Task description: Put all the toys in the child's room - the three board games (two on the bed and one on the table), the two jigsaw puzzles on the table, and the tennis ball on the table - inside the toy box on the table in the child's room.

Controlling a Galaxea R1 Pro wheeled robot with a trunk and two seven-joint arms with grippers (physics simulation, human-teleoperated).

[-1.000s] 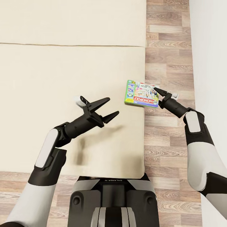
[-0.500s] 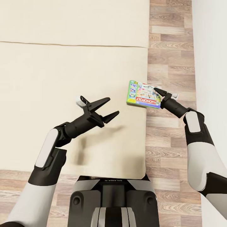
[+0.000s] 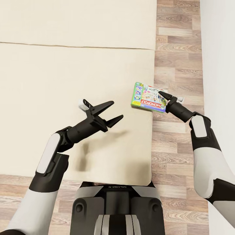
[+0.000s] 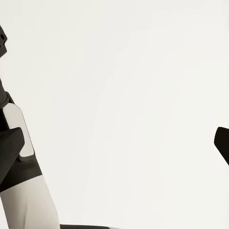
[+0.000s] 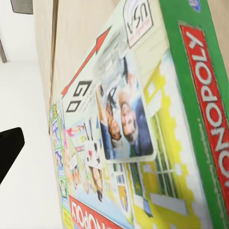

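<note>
A green Monopoly board game box [image 3: 147,99] hangs level over the right edge of the cream bed [image 3: 65,71], partly above the floor. My right gripper [image 3: 162,98] is open at the box's right end, with one finger on top and the other hidden beneath. The box lid [image 5: 143,119] is seen close up in the right wrist view, with a dark fingertip [image 5: 8,147] beside it. Over the bed, apart from the box, my left gripper [image 3: 117,109] is open with nothing in it. The toy box, puzzles and tennis ball are out of view.
A strip of wooden floor [image 3: 178,49] runs between the bed and a white wall [image 3: 218,49] on the right. My own base [image 3: 116,205] stands against the bed's near edge. A seam [image 3: 75,45] crosses the bedding farther away.
The whole picture has slid slightly rightward, so the camera has moved. Both arms keep their poses and the right gripper is open at the box.
</note>
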